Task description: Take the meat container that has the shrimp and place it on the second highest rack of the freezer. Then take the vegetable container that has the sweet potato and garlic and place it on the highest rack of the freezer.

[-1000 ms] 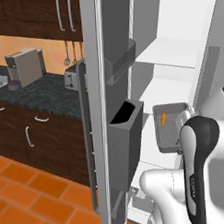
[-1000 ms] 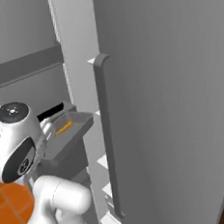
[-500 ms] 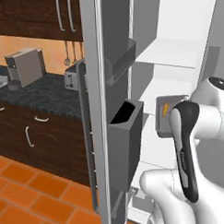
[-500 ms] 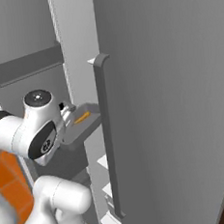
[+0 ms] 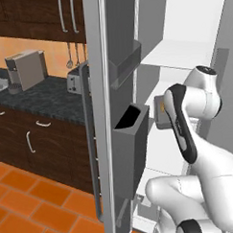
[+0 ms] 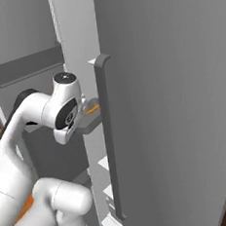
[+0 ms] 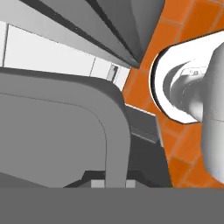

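meat container (image 5: 161,112) now higher, nearer the freezer (image 5: 192,52) shelves — rim clamped in the end effector (image 7: 110,183)

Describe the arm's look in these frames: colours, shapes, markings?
Glossy white rounded links with dark grey to black joint bands. A round grey cap with a small centre mark tops one joint. No cables or lettering can be made out. The gripper's fingertips are small, pale grey blocks.

1. The meat container (image 5: 160,112) has risen within the freezer (image 5: 183,53), from beside the lower door bin (image 5: 131,137) toward its white shelves.
2. The arm's elbow has swung up in front of the freezer, covering more of the container.
3. Less of the shrimp (image 6: 93,107) shows.
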